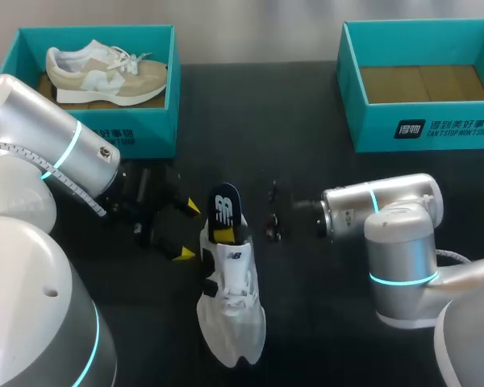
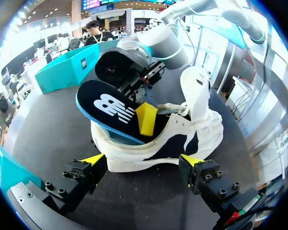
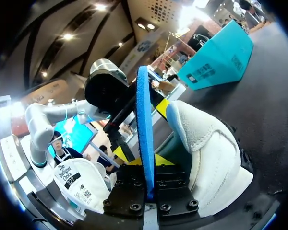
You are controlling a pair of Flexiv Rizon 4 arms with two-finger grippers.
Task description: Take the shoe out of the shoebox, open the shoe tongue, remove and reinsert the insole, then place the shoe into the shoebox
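The white shoe (image 1: 230, 302) lies on the dark worktop (image 1: 306, 339) between your two arms, toe toward the near edge and heel toward the boxes. Its insole (image 1: 226, 211), dark on top with a blue rim, stands partly out of the heel opening.

Your right tool (image 1: 225, 233) is clamped on the insole. Your left tool (image 1: 187, 231) sits just beside the heel end on the side your left arm comes from. Its fingers are spread wide and hold nothing.

From above, the dark fingers of the right tool are hard to see against the worktop. The right wrist view makes the grasp plain. The right tool (image 3: 150, 160) pinches the insole (image 3: 143, 120) edge-on from both sides, and the white shoe (image 3: 206, 143) sits just beside it. Your left arm (image 3: 105, 88) shows beyond them.

The left wrist view shows the left tool (image 2: 143, 163) with both fingertips along the same long side of the white shoe (image 2: 182, 139), close to the sole. You cannot tell whether either touches. The insole (image 2: 110, 110) tilts up ahead of it, with one of the right tool's yellow fingertips (image 2: 146, 119) pressed on its top face.

The head view shows the boxes at the far edge. The left shoebox (image 1: 137, 133) holds a beige shoe (image 1: 105, 74). The right shoebox (image 1: 436, 129) shows its brown floor.
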